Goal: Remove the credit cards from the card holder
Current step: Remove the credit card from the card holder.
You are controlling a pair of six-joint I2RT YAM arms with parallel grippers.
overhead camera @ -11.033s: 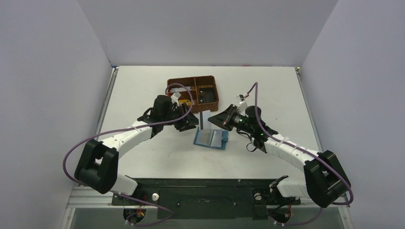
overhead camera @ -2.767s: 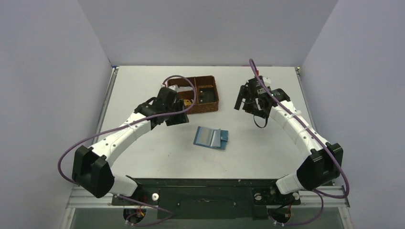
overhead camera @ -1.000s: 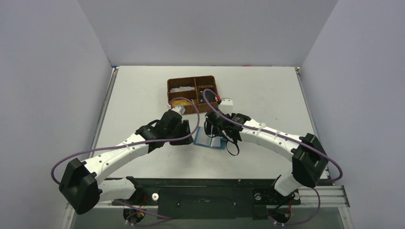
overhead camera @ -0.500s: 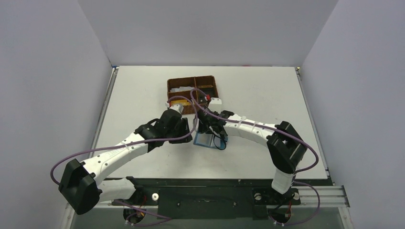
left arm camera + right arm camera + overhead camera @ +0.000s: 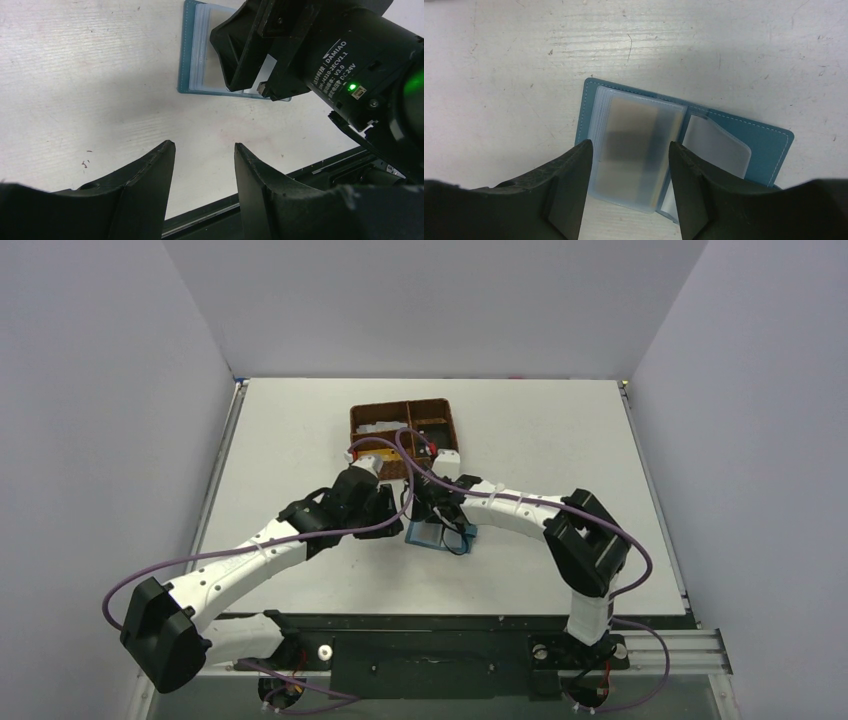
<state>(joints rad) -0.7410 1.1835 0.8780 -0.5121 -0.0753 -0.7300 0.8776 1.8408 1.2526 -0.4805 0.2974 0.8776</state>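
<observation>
1. The right pincer (image 5: 630,145) hangs released. Its two black fingers are spread wide with nothing between them, directly over the open card holder. Whether the tips touch it cannot be told.
2. The small teal-blue folding card holder (image 5: 764,140) lies flat and open on the scuffed white worktop (image 5: 499,75). It sits between the two arms, with pale stitching running along its edge.
3. Inside it is a stack of frosted clear plastic sleeves (image 5: 716,145). One sleeve is turned over onto the right panel and the rest rest on the left panel.
4. One thin tan-gold credit card (image 5: 634,120) shows through the top sleeve on the left. The plastic blurs it, and a darker band crosses it.
5. How many cards lie underneath cannot be told. The black fingers cut off the holder's near edge.
6. The left pincer (image 5: 204,145) is also released and empty. It hangs over bare worktop near the holder and apart from it.
7. In the left wrist view, the right arm's black wrist (image 5: 325,55) covers most of the holder. Only two teal edges and the sleeve edges show.
8. The brown woven compartment basket (image 5: 385,407) stands just beyond the holder. Its contents are too small to make out, and arms and cable cross its front.
</observation>
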